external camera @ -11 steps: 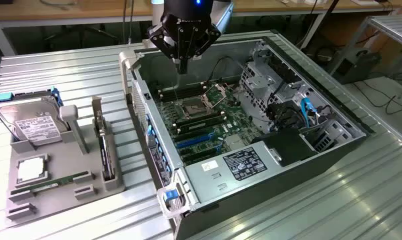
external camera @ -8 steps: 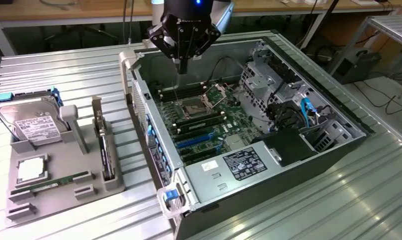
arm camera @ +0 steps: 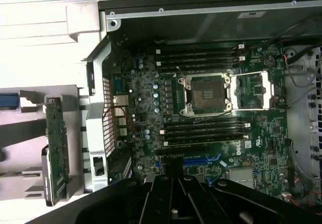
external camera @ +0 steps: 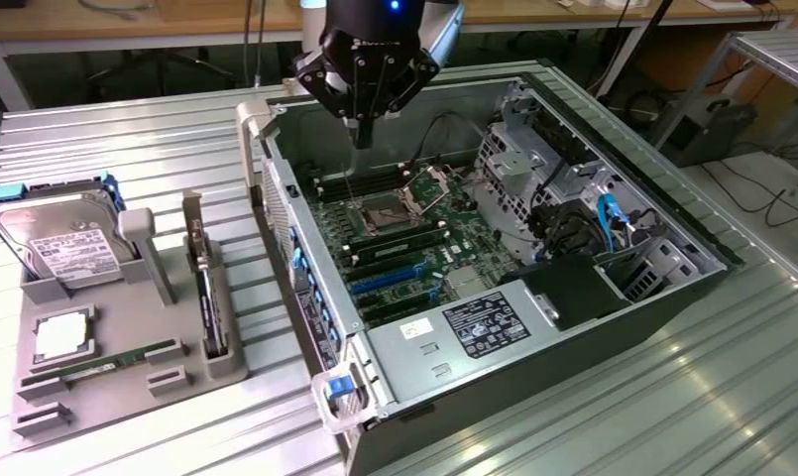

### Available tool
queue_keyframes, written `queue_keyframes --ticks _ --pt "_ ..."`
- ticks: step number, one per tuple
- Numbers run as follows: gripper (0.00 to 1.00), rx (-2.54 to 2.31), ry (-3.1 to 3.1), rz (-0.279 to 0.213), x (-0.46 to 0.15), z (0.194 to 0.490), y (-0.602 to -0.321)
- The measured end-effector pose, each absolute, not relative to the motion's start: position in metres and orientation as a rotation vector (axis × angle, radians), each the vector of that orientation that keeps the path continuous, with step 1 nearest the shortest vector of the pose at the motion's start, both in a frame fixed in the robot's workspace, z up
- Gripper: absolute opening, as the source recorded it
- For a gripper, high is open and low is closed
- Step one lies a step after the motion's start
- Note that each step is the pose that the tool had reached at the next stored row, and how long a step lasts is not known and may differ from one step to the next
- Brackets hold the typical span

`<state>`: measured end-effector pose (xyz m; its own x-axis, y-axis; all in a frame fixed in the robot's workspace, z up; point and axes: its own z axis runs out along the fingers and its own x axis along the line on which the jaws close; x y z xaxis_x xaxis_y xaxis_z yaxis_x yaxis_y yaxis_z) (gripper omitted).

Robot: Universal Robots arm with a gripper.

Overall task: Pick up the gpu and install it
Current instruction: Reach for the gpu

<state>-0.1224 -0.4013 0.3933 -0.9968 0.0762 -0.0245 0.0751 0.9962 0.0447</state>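
From where I stand, the exterior view shows the gripper (external camera: 362, 134) hanging over the twelve o'clock end of the open computer case (external camera: 544, 387), fingers pinched together on nothing. At nine o'clock of the case lies a grey tray (external camera: 134, 397) with one hard drive (external camera: 61, 243), one processor chip (external camera: 61, 337), one RAM stick (external camera: 108, 362) and the one gpu (external camera: 213, 312), which stands on edge in the slot nearest the case. One labelled power supply (external camera: 485, 322) sits at the six o'clock end. The wrist view looks straight down onto the motherboard (arm camera: 261, 133) and its single open processor socket (arm camera: 209, 90), and catches the gpu's component side.
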Motion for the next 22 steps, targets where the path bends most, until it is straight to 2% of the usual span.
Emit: queue_keyframes --ticks 4,12,22 --pt "0.11 0.118 3.112 0.068 -0.132 0.393 -0.409" --pt "0.11 0.118 3.113 0.068 -0.204 0.386 -0.418" --pt "0.11 0.118 3.113 0.068 -0.261 0.372 -0.425"
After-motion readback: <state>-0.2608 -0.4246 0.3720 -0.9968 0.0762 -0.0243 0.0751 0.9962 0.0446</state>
